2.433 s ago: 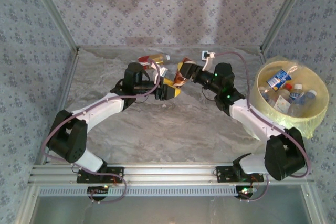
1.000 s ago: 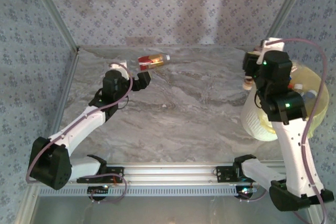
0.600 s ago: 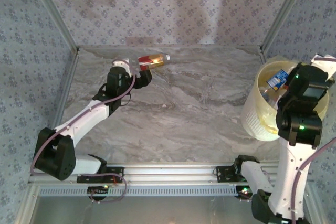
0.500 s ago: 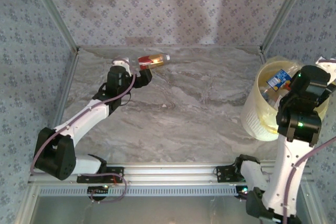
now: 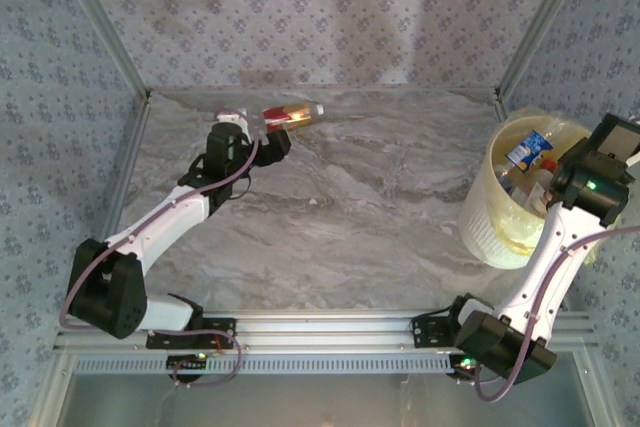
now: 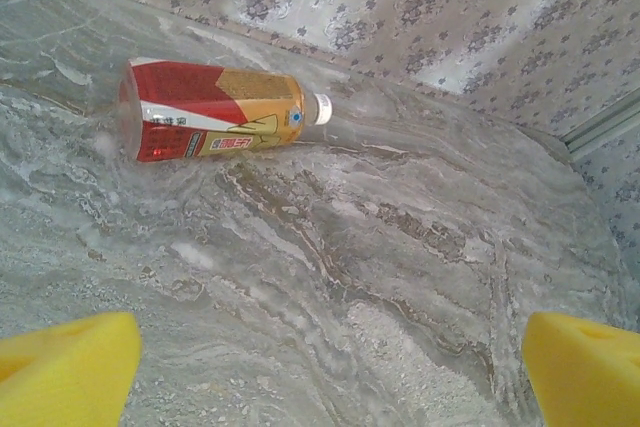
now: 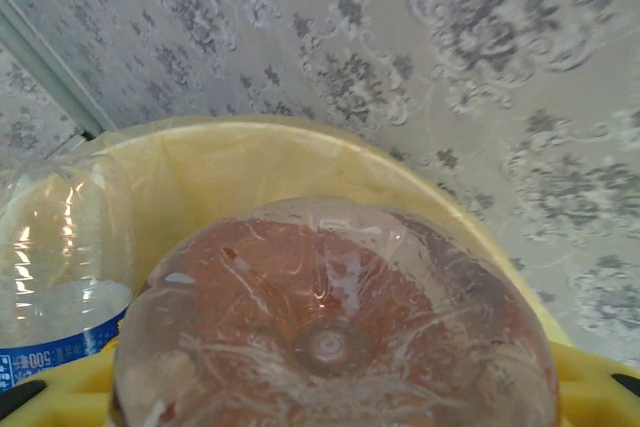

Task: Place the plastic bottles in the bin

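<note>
A plastic bottle [image 5: 291, 114] with a red and orange label and a white cap lies on its side by the back wall [image 6: 215, 122]. My left gripper [image 5: 271, 142] hovers just in front of it, open, with bare table between its yellow pads [image 6: 62, 371]. The pale-yellow bin [image 5: 488, 229] stands at the right edge and holds several bottles, one with a blue label [image 5: 528, 152]. My right gripper [image 5: 563, 177] hangs over the bin's far right rim. It is shut on a clear reddish bottle whose round base [image 7: 335, 332] faces the right wrist camera.
Beside the held bottle, a clear bottle with a blue label [image 7: 55, 267] stands inside the bin's lined rim [image 7: 300, 147]. Patterned walls close in the back and both sides. Metal rails run along the table's near edge [image 5: 320, 327].
My right arm has swung from over the middle of the table to the bin's far right rim, carrying the reddish bottle. My left gripper has moved up close to the bottle by the back wall.
</note>
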`<action>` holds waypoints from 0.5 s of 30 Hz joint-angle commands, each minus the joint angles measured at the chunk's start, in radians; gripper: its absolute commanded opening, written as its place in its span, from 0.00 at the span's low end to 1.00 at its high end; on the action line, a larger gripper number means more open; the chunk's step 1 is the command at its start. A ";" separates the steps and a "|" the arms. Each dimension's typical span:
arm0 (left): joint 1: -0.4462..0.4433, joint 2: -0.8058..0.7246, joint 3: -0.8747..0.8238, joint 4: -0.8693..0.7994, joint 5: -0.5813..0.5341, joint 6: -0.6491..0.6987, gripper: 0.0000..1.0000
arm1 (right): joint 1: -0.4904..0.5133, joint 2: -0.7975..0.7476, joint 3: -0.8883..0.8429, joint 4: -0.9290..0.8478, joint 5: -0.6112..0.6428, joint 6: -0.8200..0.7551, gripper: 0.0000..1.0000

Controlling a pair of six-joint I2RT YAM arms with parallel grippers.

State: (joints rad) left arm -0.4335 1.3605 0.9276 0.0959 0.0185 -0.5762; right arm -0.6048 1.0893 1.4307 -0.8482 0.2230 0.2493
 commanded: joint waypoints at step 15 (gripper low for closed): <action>0.004 0.010 0.029 -0.019 0.017 -0.004 0.98 | -0.012 0.152 0.051 0.005 -0.136 0.050 0.75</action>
State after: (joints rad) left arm -0.4335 1.3647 0.9291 0.0780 0.0288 -0.5777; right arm -0.6136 1.2259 1.4414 -0.8204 0.1074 0.2905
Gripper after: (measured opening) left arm 0.979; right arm 0.734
